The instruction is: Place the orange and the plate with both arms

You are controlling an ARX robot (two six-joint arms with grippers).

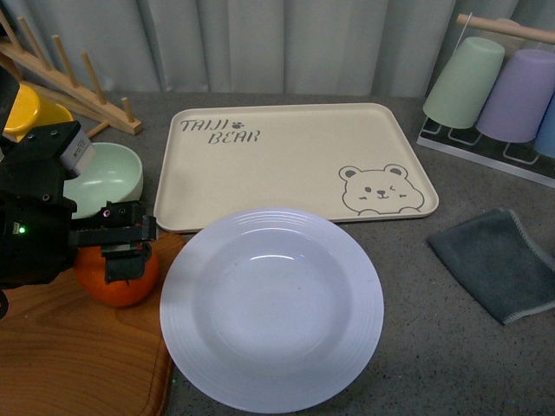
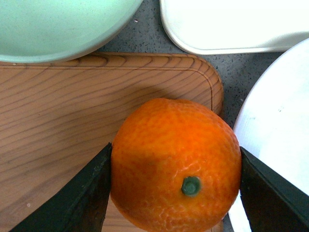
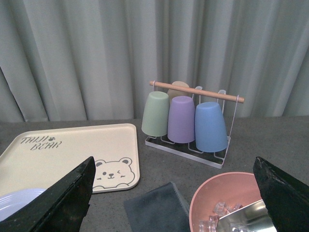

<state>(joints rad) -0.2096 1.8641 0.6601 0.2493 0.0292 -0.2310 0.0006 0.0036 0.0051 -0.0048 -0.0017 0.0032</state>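
Observation:
The orange (image 1: 117, 279) sits at the right end of a wooden cutting board (image 1: 69, 355), and my left gripper (image 1: 121, 247) is shut on it. In the left wrist view the orange (image 2: 176, 164) fills the gap between both black fingers (image 2: 87, 193), green stem dot facing the camera. The white ribbed plate (image 1: 271, 308) lies on the grey table just right of the orange, its rim (image 2: 280, 130) close beside the fruit. My right gripper (image 3: 176, 203) hangs open and high above the table's right side, holding nothing; it does not show in the front view.
A beige bear tray (image 1: 295, 160) lies behind the plate. A pale green bowl (image 1: 108, 178), a yellow mug (image 1: 30, 113) and a wooden rack (image 1: 69, 82) stand back left. A cup rack (image 1: 499, 95) and grey cloth (image 1: 499, 260) sit right. A pink bowl with ice (image 3: 227, 203) lies under the right gripper.

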